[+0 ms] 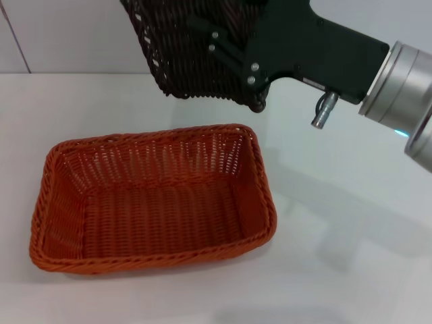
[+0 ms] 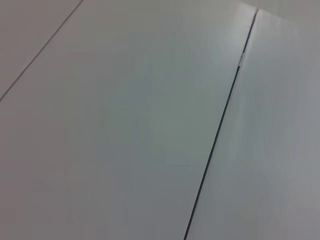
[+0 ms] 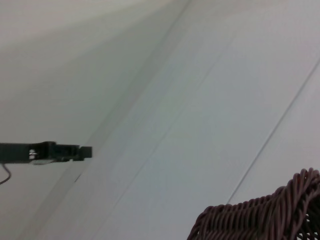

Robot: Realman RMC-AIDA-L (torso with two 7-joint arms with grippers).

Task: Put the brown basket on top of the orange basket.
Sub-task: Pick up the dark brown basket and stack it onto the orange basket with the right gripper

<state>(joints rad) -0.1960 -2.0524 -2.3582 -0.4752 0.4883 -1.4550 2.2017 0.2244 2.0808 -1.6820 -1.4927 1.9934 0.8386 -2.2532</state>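
My right gripper (image 1: 233, 57) gripped the brown basket (image 1: 185, 50) aloft behind the orange basket (image 1: 152, 199); lowering onto it remained.

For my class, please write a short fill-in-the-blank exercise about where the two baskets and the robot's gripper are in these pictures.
1. The brown basket is held up in the air by the robot's ____ gripper.
2. The orange basket sits on the white ____.
3. The inside of the orange basket is ____.
4. The basket held above the table is ____ in colour.

Missing words: right; table; empty; brown
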